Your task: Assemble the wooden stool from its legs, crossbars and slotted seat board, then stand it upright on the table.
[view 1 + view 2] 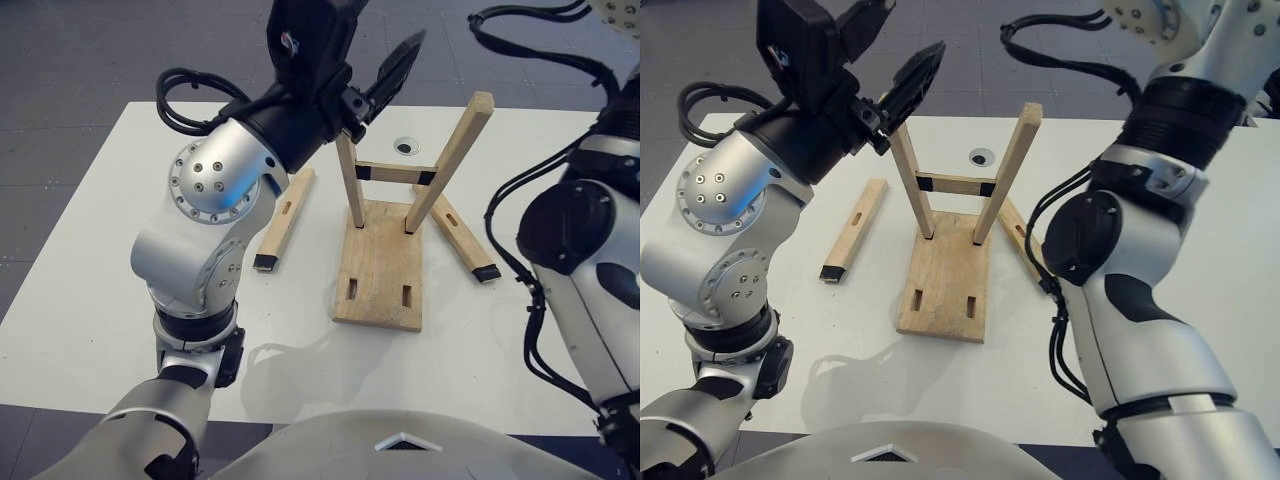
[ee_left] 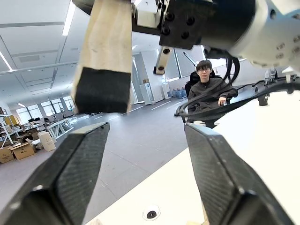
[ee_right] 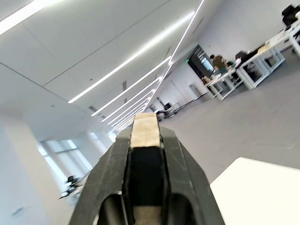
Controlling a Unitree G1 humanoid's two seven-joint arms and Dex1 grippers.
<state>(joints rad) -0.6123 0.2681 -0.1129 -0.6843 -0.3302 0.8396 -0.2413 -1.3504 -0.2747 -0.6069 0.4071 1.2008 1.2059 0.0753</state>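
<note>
The slotted seat board (image 1: 380, 265) lies flat on the white table (image 1: 100, 250). Two legs joined by a crossbar (image 1: 397, 174) stand in its far slots, and the two near slots are empty. One loose leg (image 1: 283, 220) lies to the left of the board, and another (image 1: 465, 240) lies to the right. My left gripper (image 1: 890, 50) is open, raised beside the top of the standing frame's left leg (image 1: 350, 180). High above the table, my right gripper (image 3: 145, 159) is shut on a wooden crossbar (image 3: 144, 131) with a black end. That black end (image 2: 103, 89) hangs just above my left fingers (image 2: 70, 178).
A small round hole (image 1: 405, 147) sits in the table behind the stool frame. Bare table lies at the front and far left. My right arm's elbow (image 1: 570, 230) stands close to the right of the board and the right loose leg.
</note>
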